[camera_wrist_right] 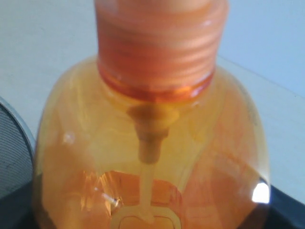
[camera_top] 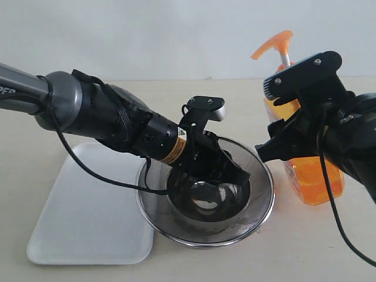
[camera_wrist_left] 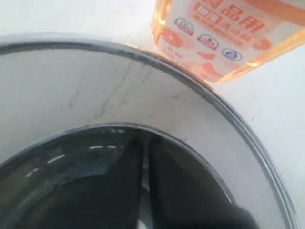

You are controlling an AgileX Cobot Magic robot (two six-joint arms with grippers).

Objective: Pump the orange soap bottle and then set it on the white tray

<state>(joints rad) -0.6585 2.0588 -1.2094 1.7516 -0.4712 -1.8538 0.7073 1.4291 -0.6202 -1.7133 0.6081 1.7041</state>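
Beige tabletop (camera_top: 235,264) runs front to back. Nearest me, front left: flat rectangular low-rimmed white plastic tray (camera_top: 76,223), with only my left arm's cable crossing above it. Just beside it, rim touching or overlapping the tray's right edge: round steel mesh strainer (camera_top: 262,183) with a dark round bowl (camera_top: 178,207) inside. My left gripper (camera_top: 214,187) is down inside that bowl. In the left wrist view its fingers (camera_wrist_left: 119,191) are pressed nearly together with a thin gap and nothing between them.

Further right, close by the strainer: tall translucent orange soap bottle (camera_top: 311,179), leaning to the left, well apart from the tray, pump head (camera_top: 273,44) up. My right gripper (camera_top: 267,120) is at its shoulder, fingers spread wide and clamped against the bottle's sides. Plain white wall (camera_top: 147,35) behind.
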